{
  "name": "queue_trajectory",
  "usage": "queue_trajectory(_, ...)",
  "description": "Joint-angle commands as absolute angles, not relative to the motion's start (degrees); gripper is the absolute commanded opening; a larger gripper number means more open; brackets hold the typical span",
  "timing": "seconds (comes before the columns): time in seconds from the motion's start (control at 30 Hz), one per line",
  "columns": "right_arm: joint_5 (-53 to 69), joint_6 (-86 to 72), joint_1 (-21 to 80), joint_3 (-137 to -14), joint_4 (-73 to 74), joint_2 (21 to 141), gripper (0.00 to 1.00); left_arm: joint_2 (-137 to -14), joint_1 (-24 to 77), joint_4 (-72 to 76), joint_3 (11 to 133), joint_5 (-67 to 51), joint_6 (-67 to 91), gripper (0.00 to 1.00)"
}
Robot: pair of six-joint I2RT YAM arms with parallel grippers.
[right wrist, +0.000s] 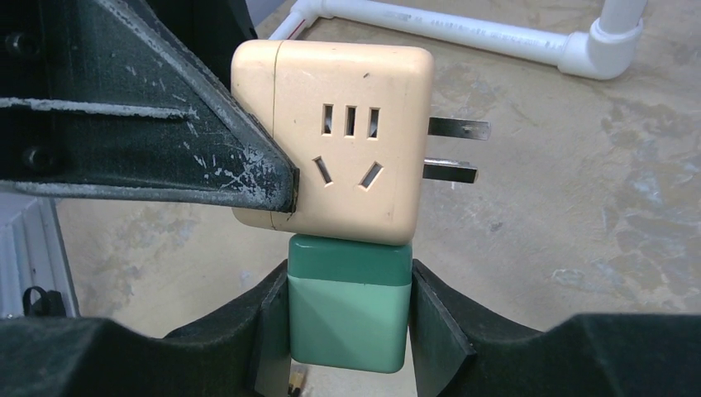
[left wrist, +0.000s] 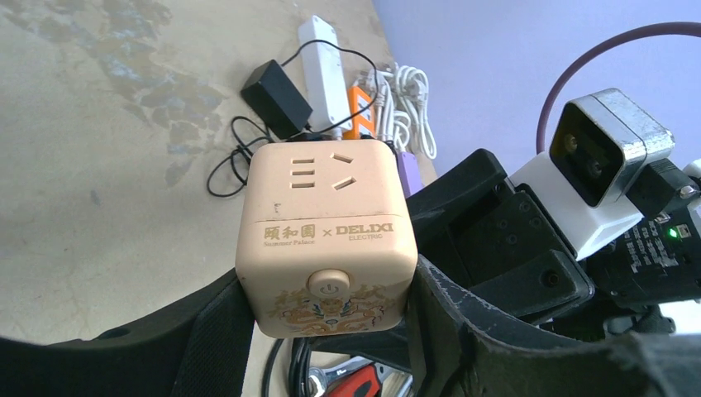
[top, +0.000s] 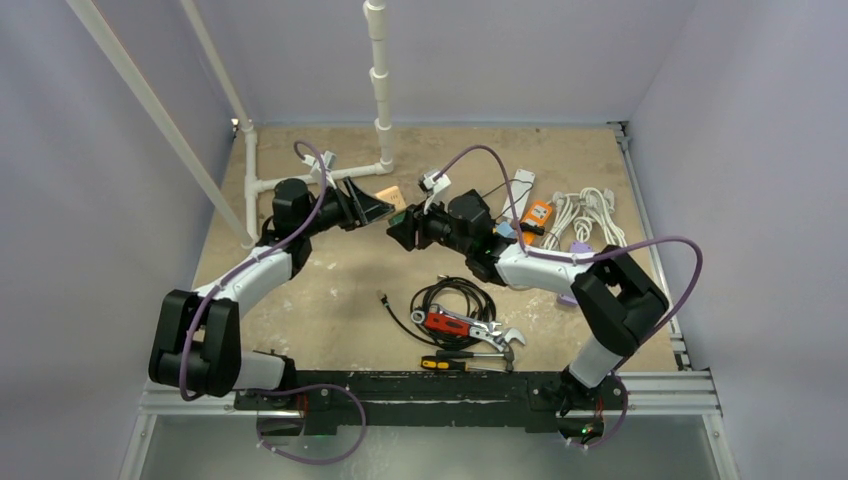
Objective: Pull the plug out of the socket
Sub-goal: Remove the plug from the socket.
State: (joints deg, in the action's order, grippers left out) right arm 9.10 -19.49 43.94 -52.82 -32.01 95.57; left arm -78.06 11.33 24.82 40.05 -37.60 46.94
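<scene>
**two arms brace a cube socket and its green plug above the table**

the left gripper point(left wrist: 326, 310) is clenched on the peach socket point(left wrist: 326, 240), its black fingers point(left wrist: 219, 331) pressing two opposite faces low in the left wrist view. the right gripper point(right wrist: 350, 318) is clenched on the green plug point(right wrist: 350, 310) at the bottom centre of the right wrist view. there the plug sits flush against the socket's lower face, apparently not yet pulled out. with one part in each gripper, the arms can likely pull straight apart. in the top view the pair hangs over the table point(top: 330, 290), just above centre. the socket is a rounded cube with slot holes, a round button point(left wrist: 328, 285) and gold ornament. two bare metal prongs point(right wrist: 459, 128) stick out to the right.
</scene>
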Motion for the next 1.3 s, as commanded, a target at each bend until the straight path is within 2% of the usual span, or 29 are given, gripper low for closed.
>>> queue_trajectory(0.0, 11.5, -12.2, 44.0, -51.5, -37.6, 90.4, 0.0, -76.8, 10.7, 25.7, 41.9, -37.3, 44.6, 0.0)
queue_trajectory(0.27, 14.1, -10.6, 44.1, -49.8, -40.0, 91.3, 0.0, -77.1, 10.7, 26.1, 41.8, -37.6, 44.6, 0.0)
queue_trajectory(0.73, 10.7, -22.6, 43.8, -53.6, -37.2, 96.6, 0.0, -78.7, 11.7, 31.8, 39.0, -37.6, 48.2, 0.0)
queue_trajectory(0.93, 14.2, -27.2, 42.2, -54.5, -37.3, 98.6, 0.0, -78.9, 13.1, 31.3, 39.0, -37.0, 47.6, 0.0)
queue_trajectory(1.27, 12.8, -23.6, 42.2, -52.8, -39.7, 97.4, 0.0, -78.6, 13.1, 30.1, 39.6, -36.7, 46.8, 0.0)
